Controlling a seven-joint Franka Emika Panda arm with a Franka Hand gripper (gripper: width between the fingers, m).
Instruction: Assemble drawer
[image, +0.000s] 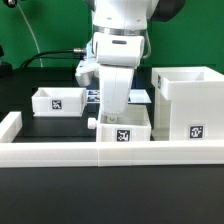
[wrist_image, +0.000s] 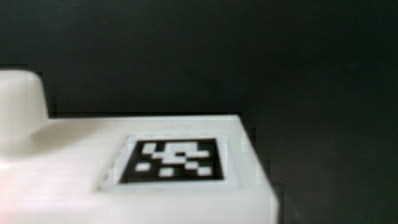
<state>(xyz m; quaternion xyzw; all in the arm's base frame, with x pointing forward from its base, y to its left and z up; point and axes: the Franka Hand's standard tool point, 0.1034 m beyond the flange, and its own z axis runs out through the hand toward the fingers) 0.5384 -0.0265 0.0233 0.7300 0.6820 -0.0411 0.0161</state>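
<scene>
The small knobbed tray (image: 124, 128) stands in the middle against the front border wall, its tag facing front and its knob (image: 93, 123) on the exterior view's left. My gripper (image: 117, 116) is lowered straight onto this tray, and its fingertips are hidden at the tray's rim. In the wrist view the tray's tagged face (wrist_image: 175, 160) fills the lower left of the frame very close, with the knob (wrist_image: 18, 100) beside it and no fingers showing. A second tray (image: 58, 101) sits at the exterior view's left. The tall hollow box shell (image: 190, 98) stands at the right.
The long low white border wall (image: 60, 152) runs along the front and turns back at the left corner (image: 9, 128). The marker board (image: 92, 97) lies behind my arm. The table surface is black.
</scene>
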